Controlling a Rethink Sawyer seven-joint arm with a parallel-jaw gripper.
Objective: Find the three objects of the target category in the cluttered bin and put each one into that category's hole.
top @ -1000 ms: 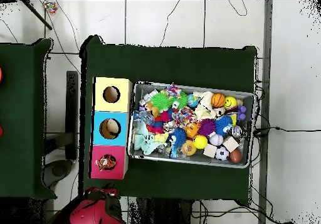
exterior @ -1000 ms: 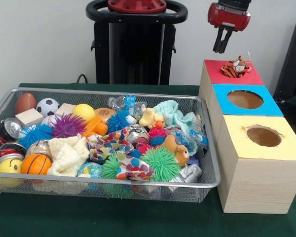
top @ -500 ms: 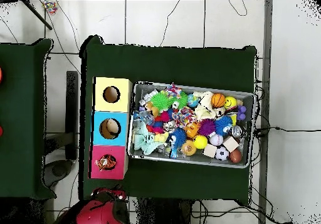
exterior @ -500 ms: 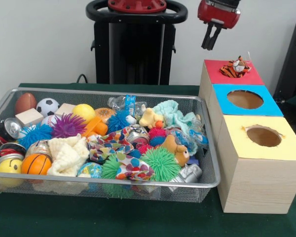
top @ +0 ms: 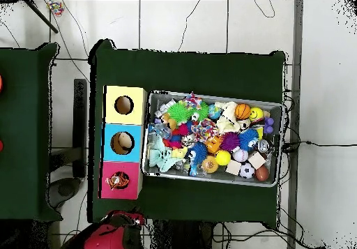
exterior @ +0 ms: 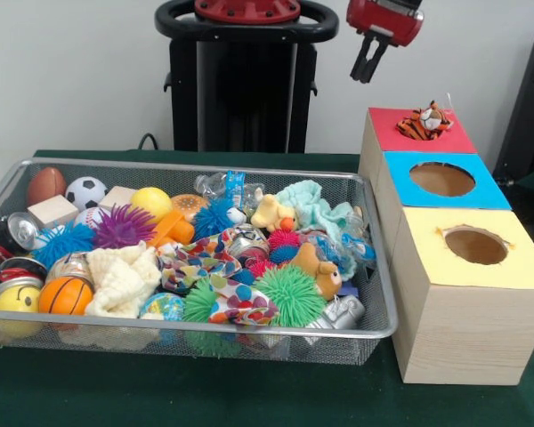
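Tiger (exterior: 424, 122) sits wedged in the red box's hole (exterior: 420, 130), seemingly too plump to drop; end effector (exterior: 367, 71) hangs above, narrow, empty.

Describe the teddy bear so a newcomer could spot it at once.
Start at the wire basket and go to its end nearest the three boxes. The teddy bear lies there beside a spiky green ball. It is the only brown, furry toy; its neighbours are bright and spiky.
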